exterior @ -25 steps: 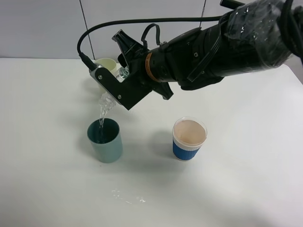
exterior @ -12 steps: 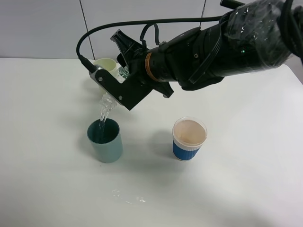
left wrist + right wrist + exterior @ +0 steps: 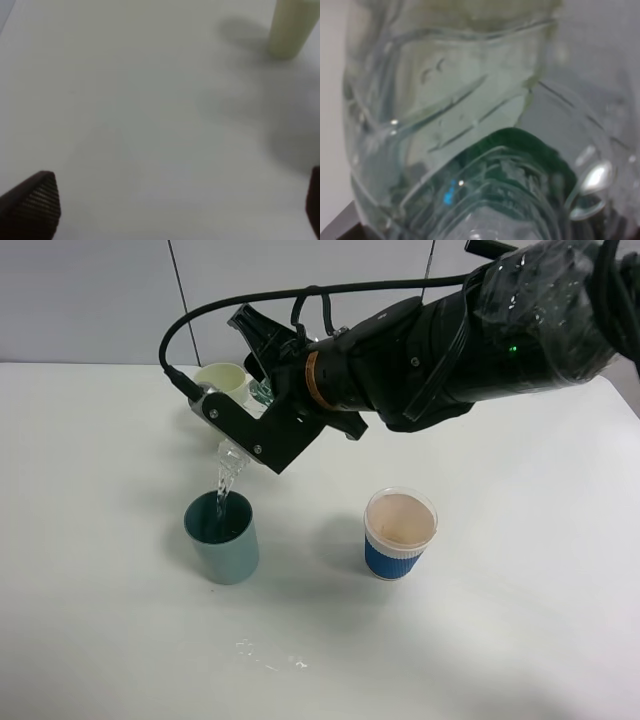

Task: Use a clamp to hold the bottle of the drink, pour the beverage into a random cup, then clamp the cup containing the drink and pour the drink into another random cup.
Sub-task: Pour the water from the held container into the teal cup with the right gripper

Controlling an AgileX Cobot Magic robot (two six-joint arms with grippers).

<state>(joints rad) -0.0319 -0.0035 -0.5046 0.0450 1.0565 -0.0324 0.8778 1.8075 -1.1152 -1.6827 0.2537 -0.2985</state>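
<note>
Exterior high view: the right pincer (image 3: 240, 425), on a bulky black arm (image 3: 450, 340), is clamped on the clear bottle (image 3: 229, 453), which is tipped mouth-down directly above the teal tumbler (image 3: 222, 540). A thin stream of water (image 3: 221, 485) falls from the bottle mouth into the tumbler's dark green inside. The blue-sleeved cup (image 3: 400, 535) stands upright on the white bench (image 3: 520, 590), to the right of the tumbler and apart from it. A pale yellow-green cup (image 3: 225, 378) stands behind the tumbler, partly hidden by the pincer. A few droplets (image 3: 270, 657) lie on the bench in front of the tumbler.

Left wrist view: the left pincer (image 3: 172, 210) is spread wide, one dark ribbed fingertip (image 3: 32, 205) at each edge of the picture, with nothing between them but bare bench. The pale yellow-green cup appears blurred and well away from the pincer.

Right wrist view: the bottle fills the picture at very close range; its ridged clear wall shows a dark green patch (image 3: 520, 155) through the plastic. The tumbler cannot be made out with certainty.
</note>
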